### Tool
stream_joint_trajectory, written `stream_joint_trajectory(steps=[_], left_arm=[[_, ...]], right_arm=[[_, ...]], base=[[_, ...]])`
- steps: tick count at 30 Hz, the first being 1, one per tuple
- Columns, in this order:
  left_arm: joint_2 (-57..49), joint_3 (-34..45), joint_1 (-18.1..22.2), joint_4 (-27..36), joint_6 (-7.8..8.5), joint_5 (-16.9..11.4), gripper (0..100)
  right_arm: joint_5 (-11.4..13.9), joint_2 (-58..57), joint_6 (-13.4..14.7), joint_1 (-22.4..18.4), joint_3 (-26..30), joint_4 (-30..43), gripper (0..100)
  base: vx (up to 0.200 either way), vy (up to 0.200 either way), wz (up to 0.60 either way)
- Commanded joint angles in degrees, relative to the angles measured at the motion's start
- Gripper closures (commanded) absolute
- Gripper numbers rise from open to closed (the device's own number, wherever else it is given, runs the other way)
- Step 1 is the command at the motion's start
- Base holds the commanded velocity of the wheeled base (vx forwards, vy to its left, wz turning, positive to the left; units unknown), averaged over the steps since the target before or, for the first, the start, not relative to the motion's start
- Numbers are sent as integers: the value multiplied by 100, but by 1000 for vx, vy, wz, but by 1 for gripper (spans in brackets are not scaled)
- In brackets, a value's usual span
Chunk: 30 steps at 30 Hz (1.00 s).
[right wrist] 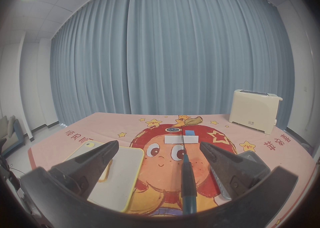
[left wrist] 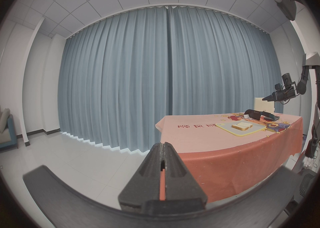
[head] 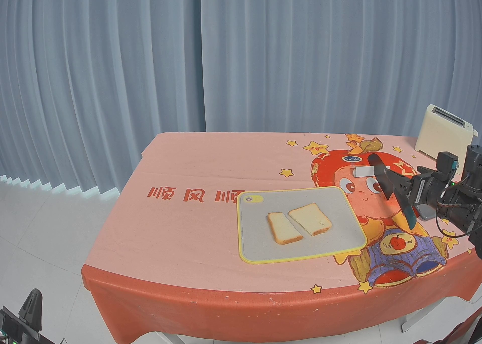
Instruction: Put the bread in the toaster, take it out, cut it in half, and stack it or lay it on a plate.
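The bread is already cut: two halves lie flat on the grey, yellow-rimmed cutting board [head: 321, 244] in the middle of the table [head: 191, 239]. The left half [head: 284, 228] sits a little nearer and the right half [head: 310, 219] a little farther, and the two are just beside each other, seemingly touching at one corner. The cream toaster [head: 444, 134] stands at the far right corner of the table, well apart from the board. The right gripper [right wrist: 159, 145] hangs above the cartoon print to the right of the board with its fingers spread wide, gripping nothing. Below the gap between them lies a knife [right wrist: 188, 178] with a teal handle, its thin blade pointing toward the far side. The left gripper [left wrist: 162, 172] is low and off the near left of the table, fingers pressed together and empty. A blue-grey curtain [head: 201, 43] hangs behind the table.
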Motion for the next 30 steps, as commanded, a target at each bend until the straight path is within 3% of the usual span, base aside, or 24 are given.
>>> stream_joint_trajectory(steps=[1,30], left_arm=[[9,101,0,-1,2,2,100],[9,101,0,-1,2,2,100]], right_arm=[[-8,-35,6,121,28,-20,0],[-78,-308,-20,895,274,33,0]], base=[[0,0,0],[0,0,0]])
